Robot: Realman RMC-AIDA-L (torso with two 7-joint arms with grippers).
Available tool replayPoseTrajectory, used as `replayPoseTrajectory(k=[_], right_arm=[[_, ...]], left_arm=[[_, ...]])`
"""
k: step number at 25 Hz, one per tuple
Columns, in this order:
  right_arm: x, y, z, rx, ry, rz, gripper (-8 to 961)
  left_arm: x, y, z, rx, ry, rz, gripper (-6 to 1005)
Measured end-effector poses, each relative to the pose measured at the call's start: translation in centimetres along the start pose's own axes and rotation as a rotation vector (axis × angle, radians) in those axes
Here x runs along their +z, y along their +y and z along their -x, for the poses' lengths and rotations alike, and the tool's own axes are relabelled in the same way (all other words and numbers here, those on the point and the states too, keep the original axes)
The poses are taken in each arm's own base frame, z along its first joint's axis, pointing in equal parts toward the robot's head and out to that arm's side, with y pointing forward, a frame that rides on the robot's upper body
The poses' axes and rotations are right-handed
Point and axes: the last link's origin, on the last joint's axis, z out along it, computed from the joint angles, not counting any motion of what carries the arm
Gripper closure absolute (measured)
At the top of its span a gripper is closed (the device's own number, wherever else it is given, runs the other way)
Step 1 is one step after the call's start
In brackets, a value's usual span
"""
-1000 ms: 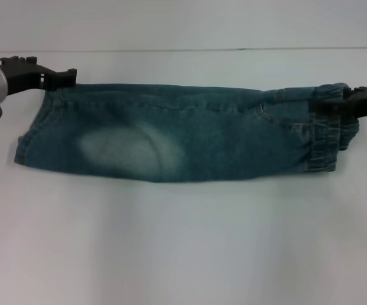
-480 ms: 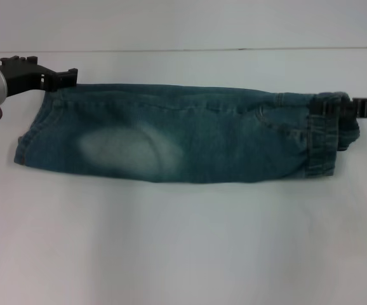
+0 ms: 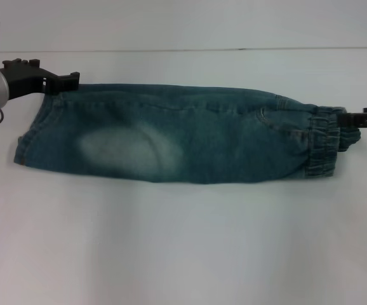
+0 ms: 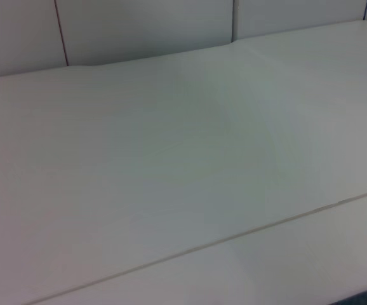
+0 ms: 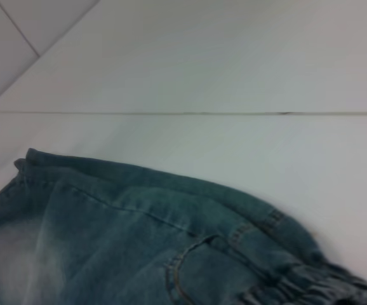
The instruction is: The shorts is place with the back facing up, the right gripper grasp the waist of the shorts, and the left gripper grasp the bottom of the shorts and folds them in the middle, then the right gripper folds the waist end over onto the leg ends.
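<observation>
White table [image 3: 183, 254] under a plain pale wall, with the folded denim shorts [image 3: 177, 136] stretched across it from left to right.

Folded along their length, the shorts lie flat in the middle of the table, leg ends at the left, gathered elastic waist [image 3: 325, 143] at the right, and a faded pale patch [image 3: 129, 149] on the upper layer toward the left. At the far left corner of the leg ends sits the left gripper [image 3: 61, 81], its black tip touching the hem; it is not pinching the cloth, though whether its jaws stand apart cannot be told. By the waist's right edge is the right gripper [image 3: 355, 119], only a thin black tip in view beside the elastic band, its jaw state likewise unclear. From the right wrist view the waist and a back pocket seam [image 5: 190, 260] show close up on the white surface.
</observation>
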Motion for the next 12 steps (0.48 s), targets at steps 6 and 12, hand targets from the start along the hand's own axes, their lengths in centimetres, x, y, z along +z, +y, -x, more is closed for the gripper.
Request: replayPoseTrajectory(k=[6, 12], right_arm=[[-1.5, -0.6, 0.4, -0.033, 0.014, -0.015, 35], [-3.4, -1.2, 0.5, -0.134, -0.032, -0.070, 36]], left_arm=[[0.1, 0.4, 0.1, 0.001, -0.001, 0.012, 80], [-1.2, 2.4, -0.7, 0.004, 0.074, 0.166, 79]])
